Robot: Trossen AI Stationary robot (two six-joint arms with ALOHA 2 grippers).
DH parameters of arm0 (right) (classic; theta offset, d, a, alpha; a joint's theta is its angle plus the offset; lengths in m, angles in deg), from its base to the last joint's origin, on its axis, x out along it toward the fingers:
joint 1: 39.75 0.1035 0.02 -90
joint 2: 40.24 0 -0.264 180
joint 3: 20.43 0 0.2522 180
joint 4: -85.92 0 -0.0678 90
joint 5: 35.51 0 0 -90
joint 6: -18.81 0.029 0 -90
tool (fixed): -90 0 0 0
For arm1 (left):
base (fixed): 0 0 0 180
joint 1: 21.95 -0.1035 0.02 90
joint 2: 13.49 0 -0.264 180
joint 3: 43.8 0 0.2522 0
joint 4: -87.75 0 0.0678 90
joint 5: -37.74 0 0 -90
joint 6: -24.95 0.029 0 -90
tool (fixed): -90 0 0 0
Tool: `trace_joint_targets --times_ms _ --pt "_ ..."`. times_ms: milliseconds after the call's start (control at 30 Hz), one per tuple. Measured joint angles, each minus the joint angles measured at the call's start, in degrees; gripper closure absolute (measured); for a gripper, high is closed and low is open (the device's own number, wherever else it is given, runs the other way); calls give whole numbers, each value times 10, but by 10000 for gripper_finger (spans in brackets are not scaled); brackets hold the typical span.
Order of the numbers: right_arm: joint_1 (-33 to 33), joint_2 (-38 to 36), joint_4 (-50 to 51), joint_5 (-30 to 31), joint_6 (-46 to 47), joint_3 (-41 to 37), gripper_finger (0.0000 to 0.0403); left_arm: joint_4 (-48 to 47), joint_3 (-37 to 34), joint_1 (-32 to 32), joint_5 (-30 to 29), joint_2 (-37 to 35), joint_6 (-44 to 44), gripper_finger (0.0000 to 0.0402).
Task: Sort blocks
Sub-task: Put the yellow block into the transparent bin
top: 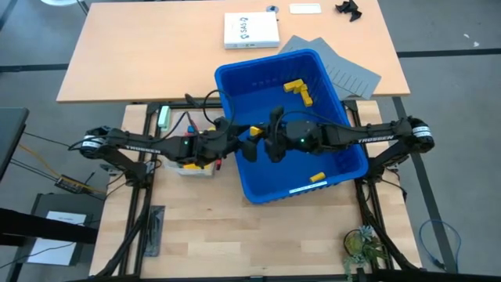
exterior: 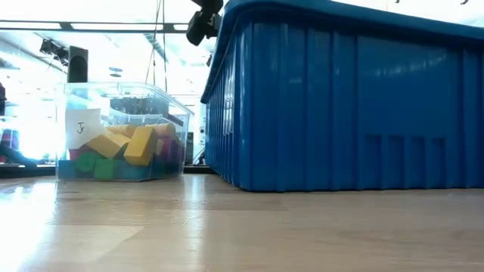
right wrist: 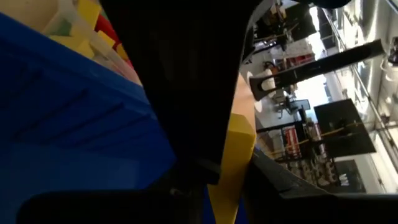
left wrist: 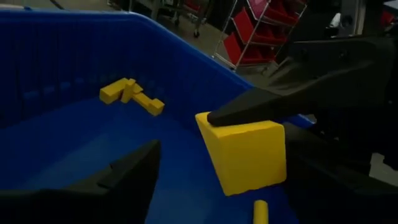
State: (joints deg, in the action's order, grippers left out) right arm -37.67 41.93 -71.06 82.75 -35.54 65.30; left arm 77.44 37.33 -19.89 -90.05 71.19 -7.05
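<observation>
over the large blue bin [top: 337, 157] the two arms meet near its left wall. the right gripper [left wrist: 249, 112] pinches a yellow block [left wrist: 245, 155] held above the bin floor, and the left gripper [left wrist: 217, 180] sits around that same block with its fingers spread wide on either side, not pressing it. more yellow blocks [top: 298, 91] lie joined on the bin floor toward the far end, and another [top: 317, 177] lies near the front wall. left of the bin on the desk [exterior: 227, 234] stands a clear tub [exterior: 121, 132] holding yellow, green and red blocks.
</observation>
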Motion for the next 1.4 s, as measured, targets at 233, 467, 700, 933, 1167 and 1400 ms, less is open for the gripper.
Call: trace_joint_targets --times_ms 233,467,700,933,1167,1400 --pt "4 0 0 -26 -14 0 330 20 -1 0 11 0 -10 125" --pt "5 3 -8 -44 29 0 301 35 -1 0 15 0 18 235" --pt "8 -6 -13 -39 61 1 195 25 -1 -3 2 -3 53 263" --pt "-11 -44 3 -27 69 1 151 -33 -2 -3 -14 -28 63 263" --pt "-85 -85 59 -66 129 1 151 -155 -1 -2 -52 -101 58 263" --pt "-190 -67 129 -162 212 1 151 -383 0 -2 -81 -181 -34 263"
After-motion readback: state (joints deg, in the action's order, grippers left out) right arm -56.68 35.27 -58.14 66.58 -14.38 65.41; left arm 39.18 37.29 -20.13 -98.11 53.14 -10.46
